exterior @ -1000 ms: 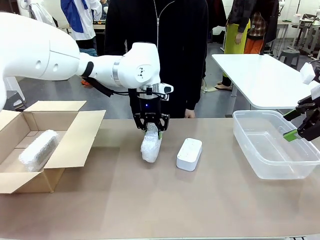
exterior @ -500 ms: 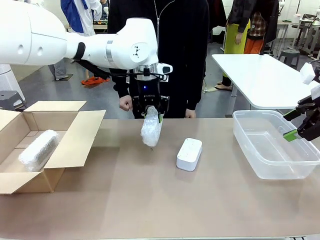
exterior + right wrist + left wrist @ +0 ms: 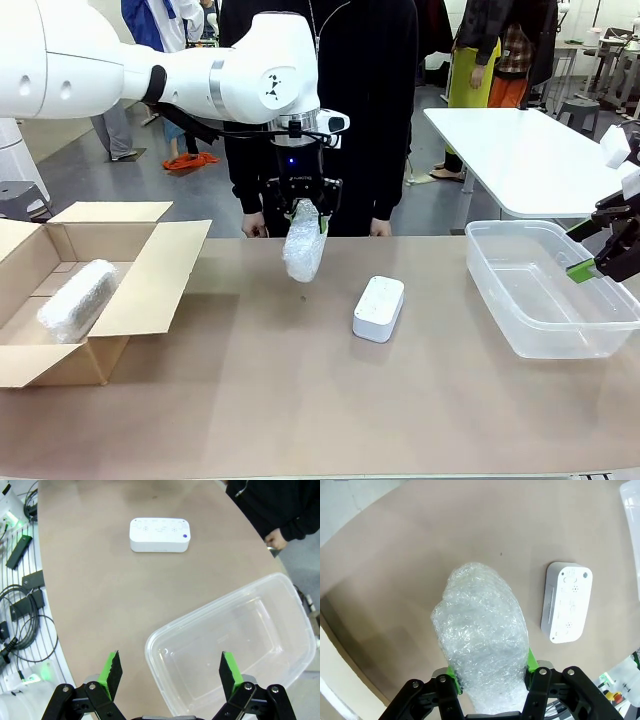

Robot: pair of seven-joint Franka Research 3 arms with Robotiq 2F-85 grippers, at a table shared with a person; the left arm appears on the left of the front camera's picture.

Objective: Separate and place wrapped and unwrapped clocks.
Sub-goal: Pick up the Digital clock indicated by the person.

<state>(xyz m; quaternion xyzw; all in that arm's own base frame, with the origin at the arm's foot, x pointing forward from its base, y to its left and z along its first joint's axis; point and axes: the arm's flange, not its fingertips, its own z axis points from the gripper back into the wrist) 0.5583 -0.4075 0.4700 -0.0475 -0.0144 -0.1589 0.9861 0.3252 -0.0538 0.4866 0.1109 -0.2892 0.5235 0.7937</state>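
Fingers (image 3: 532,662) of the left gripper (image 3: 305,218) pinch the top end of a bubble-wrapped clock (image 3: 303,252), which hangs clear of the table (image 3: 300,400), right of the open cardboard box (image 3: 150,262). Carry it toward the box high enough to clear its rim, then lower it beside the wrapped clock (image 3: 77,298) lying inside. Grip firmly: the wrap looks soft and may slip. Farther right of the box lies the bare white clock (image 3: 379,308); the right gripper (image 3: 170,667) hovers, fingers spread.

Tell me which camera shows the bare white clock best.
The right wrist view: the bare white clock lies whole, top buttons and blue dot clear. The left wrist view also shows its top, off to one side. The front view shows it small, at a low angle.
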